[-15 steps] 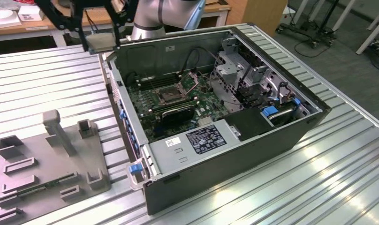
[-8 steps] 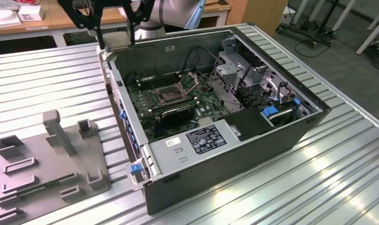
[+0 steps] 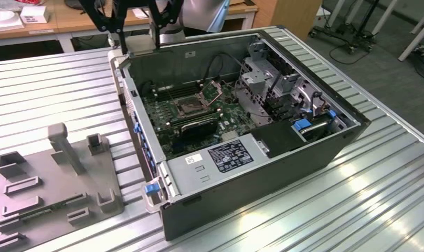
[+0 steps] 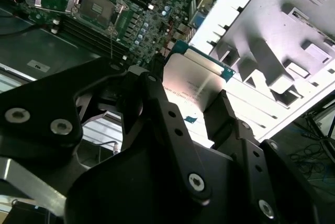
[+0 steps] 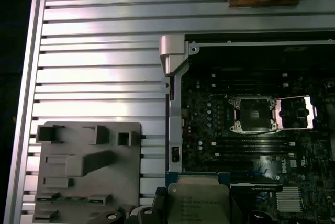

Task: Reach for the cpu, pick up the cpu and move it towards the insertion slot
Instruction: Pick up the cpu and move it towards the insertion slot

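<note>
The gripper [image 4: 196,109] holds the cpu [image 4: 189,80] tight between its black fingers [image 4: 157,114], up in the air. In the first wrist view the cpu [image 5: 199,199] hangs over the edge of the open computer case [image 5: 175,109]. The insertion slot [image 5: 253,114] sits apart from it on the green motherboard [image 5: 209,130].

Exterior view looks down obliquely from afar; both wrist views share the motherboard [image 5: 246,130].

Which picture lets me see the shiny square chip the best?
The second wrist view: the cpu sits big between the gripper fingers. The first wrist view shows its flat top, cut off at the edge.
</note>
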{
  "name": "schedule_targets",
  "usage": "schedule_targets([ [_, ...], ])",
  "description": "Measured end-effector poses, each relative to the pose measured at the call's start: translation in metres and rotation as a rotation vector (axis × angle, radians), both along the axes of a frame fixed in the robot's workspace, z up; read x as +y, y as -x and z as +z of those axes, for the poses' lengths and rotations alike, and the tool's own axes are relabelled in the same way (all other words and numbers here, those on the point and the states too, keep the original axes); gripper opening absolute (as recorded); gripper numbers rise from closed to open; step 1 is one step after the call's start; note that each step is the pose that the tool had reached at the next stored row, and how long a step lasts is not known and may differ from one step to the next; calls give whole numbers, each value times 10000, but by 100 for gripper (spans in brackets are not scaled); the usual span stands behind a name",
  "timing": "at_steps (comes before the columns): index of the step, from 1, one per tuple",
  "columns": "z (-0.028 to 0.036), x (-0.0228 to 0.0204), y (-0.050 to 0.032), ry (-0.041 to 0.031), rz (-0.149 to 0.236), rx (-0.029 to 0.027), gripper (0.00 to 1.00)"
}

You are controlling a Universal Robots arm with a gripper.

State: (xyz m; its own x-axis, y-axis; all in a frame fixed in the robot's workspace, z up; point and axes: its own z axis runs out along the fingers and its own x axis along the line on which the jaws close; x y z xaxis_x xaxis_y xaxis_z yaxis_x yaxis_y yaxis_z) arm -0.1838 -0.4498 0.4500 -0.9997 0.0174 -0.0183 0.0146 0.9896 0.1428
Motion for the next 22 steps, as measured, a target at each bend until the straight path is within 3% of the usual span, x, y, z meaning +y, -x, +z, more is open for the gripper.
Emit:
schedule_targets([
  [13,-9,0,-217,0,0,0,55],
  [22,-15,0,-324,1,0,0,55],
])
